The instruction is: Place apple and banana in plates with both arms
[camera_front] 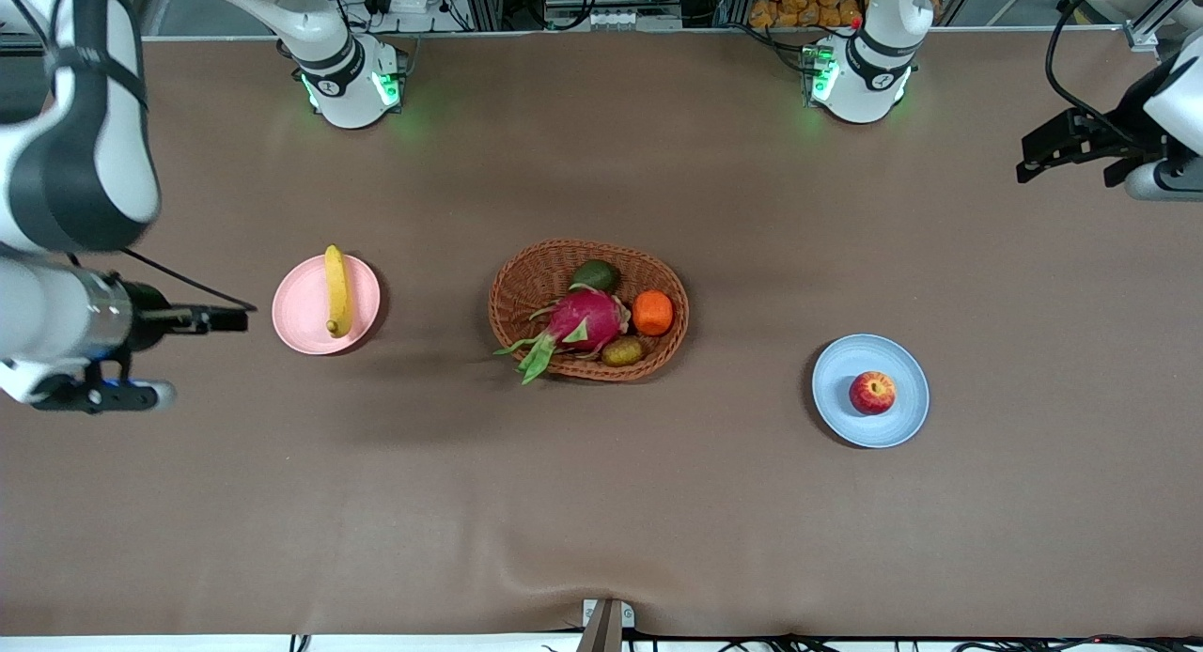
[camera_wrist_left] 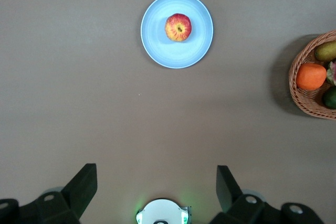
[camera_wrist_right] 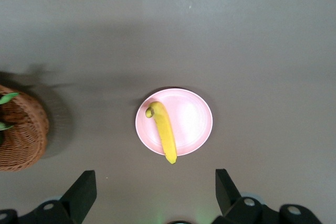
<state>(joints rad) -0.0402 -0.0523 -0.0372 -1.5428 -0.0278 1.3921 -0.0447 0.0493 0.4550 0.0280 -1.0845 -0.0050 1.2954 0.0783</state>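
Observation:
The banana (camera_front: 336,290) lies on the pale pink plate (camera_front: 301,318), toward the right arm's end of the table; one tip reaches past the rim. The right wrist view shows the banana (camera_wrist_right: 164,132) and pink plate (camera_wrist_right: 191,121) from high above. The apple (camera_front: 872,393) sits on the light blue plate (camera_front: 898,422), toward the left arm's end; it also shows in the left wrist view (camera_wrist_left: 178,27) on that plate (camera_wrist_left: 157,45). My right gripper (camera_front: 230,319) (camera_wrist_right: 155,177) is open and empty, raised beside the pink plate. My left gripper (camera_front: 1038,159) (camera_wrist_left: 156,174) is open and empty, raised high at the left arm's end.
An oval brown wicker basket (camera_front: 526,276) stands mid-table between the plates. It holds a magenta dragon fruit (camera_front: 585,319), an orange fruit (camera_front: 652,313), a green fruit (camera_front: 596,275) and a small brown fruit (camera_front: 621,351). The arm bases stand along the table's edge farthest from the front camera.

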